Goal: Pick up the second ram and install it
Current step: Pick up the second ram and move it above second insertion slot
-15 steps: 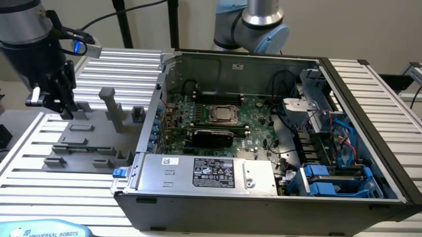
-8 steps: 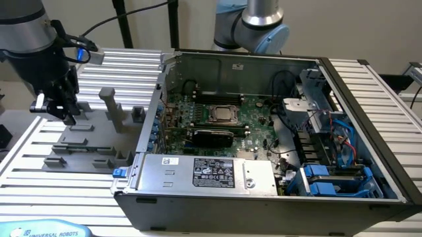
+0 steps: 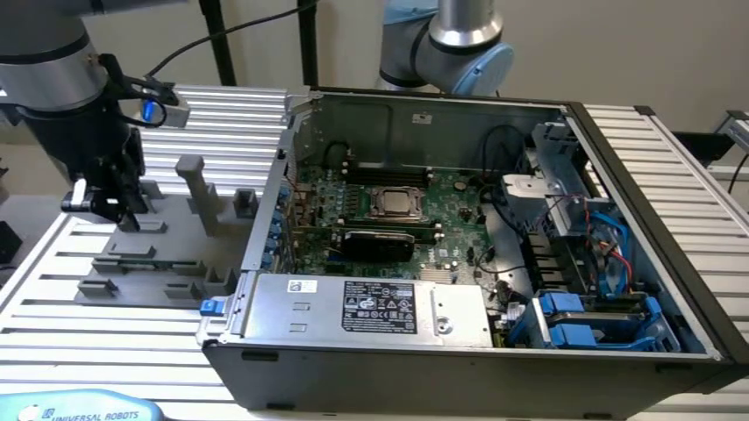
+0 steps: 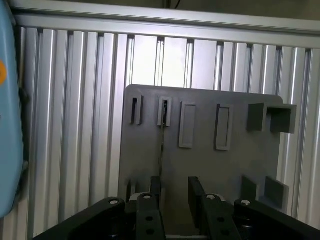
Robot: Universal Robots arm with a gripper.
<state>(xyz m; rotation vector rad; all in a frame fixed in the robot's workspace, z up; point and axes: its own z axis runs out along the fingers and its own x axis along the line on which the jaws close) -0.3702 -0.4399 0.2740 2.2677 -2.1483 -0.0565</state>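
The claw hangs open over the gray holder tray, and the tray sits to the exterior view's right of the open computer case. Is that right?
One thing is off: the gray holder tray sits to the exterior view's left of the open computer case, as the exterior view shows. The claw does hang open over the tray.

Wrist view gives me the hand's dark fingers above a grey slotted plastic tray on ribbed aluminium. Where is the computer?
Observer: The open grey metal computer case sits to the exterior view's right of the grey slotted tray.
Operator: Is its board uncovered?
Observer: Yes, the side is off; the green motherboard lies exposed, facing up.
Operator: What's beside the hand?
Observer: A tall grey post stands on the tray, to the exterior view's right of the hand.
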